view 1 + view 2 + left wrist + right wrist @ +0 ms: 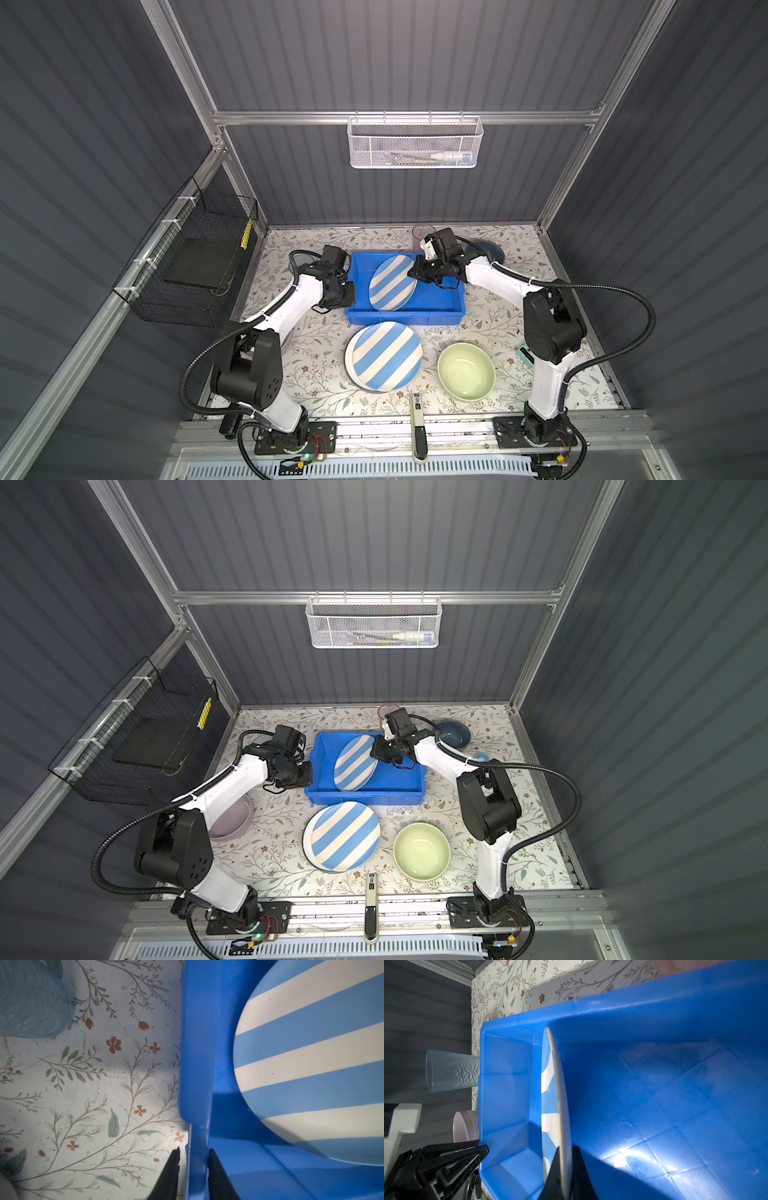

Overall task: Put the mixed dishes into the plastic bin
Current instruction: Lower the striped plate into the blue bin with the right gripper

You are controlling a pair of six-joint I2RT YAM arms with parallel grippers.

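The plastic bin [415, 318] [365, 798] is bright blue and sits mid-table. A blue-white striped plate [390, 282] [353, 764] [550, 1084] leans tilted inside it, with my right gripper [417, 272] [565, 1148] shut on its rim. My left gripper [351, 291] [193, 1149] straddles the bin's left wall [195, 1064], one finger inside and one outside, with a thin gap at the outer finger. On the table lie a second striped plate [386, 355] stacked on a white one, a pale green bowl [466, 371], a lilac bowl [232, 816], a grey-blue bowl [455, 733], a pink tumbler [423, 230] and a blue tumbler [450, 1071].
A white mesh basket [413, 143] hangs on the back wall and a black wire basket [195, 262] on the left wall. A teal block [524, 357] lies by the right arm's base. A slim grey device [417, 419] rests at the table's front edge.
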